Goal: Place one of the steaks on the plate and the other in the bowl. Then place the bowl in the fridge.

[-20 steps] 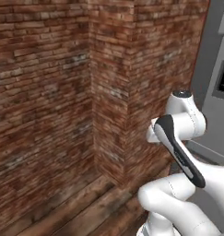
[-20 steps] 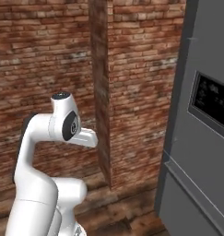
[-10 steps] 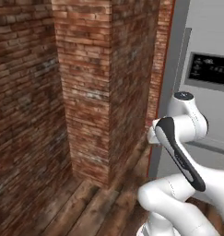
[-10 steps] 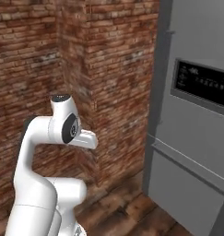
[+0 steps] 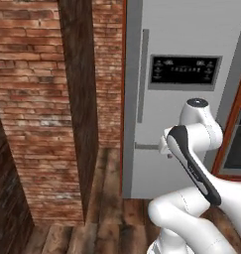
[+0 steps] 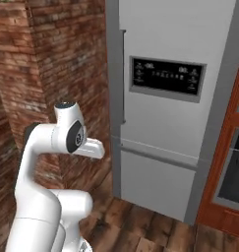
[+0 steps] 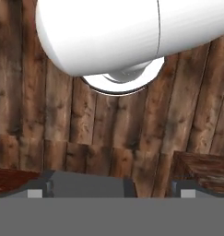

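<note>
Fridge (image 5: pixel 181 114) upper right of the left base frame, door shut, bar handle (image 5: pixel 143 74) upright left of the dark dispenser panel (image 5: pixel 184 69). Same fridge centre to right of the right base frame. Brick wall (image 5: pixel 37 99) at left, plank floor (image 7: pixel 113 133) below. Arm (image 6: pixel 47 167) folded low. Gripper (image 7: pixel 112 189) at hand-frame bottom, jaws wide apart, holding nothing.

Tiny pale marks on the fridge (image 5: pixel 191 94) dispenser panel (image 6: pixel 166 77), too small to read
</note>
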Motion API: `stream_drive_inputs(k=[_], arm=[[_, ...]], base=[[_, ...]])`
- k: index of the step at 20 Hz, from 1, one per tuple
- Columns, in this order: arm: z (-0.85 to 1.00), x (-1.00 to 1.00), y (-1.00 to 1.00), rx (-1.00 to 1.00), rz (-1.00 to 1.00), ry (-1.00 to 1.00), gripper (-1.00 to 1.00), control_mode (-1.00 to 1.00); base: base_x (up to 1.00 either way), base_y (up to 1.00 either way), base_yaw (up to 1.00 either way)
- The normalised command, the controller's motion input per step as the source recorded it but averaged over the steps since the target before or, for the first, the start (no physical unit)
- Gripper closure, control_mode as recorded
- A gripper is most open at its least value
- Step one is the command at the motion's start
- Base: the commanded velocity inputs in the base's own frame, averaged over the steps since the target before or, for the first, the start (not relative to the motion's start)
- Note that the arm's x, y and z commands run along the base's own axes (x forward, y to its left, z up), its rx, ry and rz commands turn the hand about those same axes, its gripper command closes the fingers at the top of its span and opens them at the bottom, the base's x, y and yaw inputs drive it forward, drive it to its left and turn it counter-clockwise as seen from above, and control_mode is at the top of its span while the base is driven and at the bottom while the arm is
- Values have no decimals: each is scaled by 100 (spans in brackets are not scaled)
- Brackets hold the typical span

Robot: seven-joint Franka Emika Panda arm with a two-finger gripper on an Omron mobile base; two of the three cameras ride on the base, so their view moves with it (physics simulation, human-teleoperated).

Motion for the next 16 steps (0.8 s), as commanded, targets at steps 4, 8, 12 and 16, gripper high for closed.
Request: stream_drive_inputs(k=[4, 8, 12, 16], arm=[[0, 0, 0, 0, 0, 0, -100, 100], [0, 0, 0, 0, 0, 0, -100, 100], [0, 0, 0, 0, 0, 0, -100, 100], [0, 0, 0, 0, 0, 0, -100, 100]], base=[[35, 69, -61], [21, 33, -48], [4, 0, -11], [6, 0, -1]])
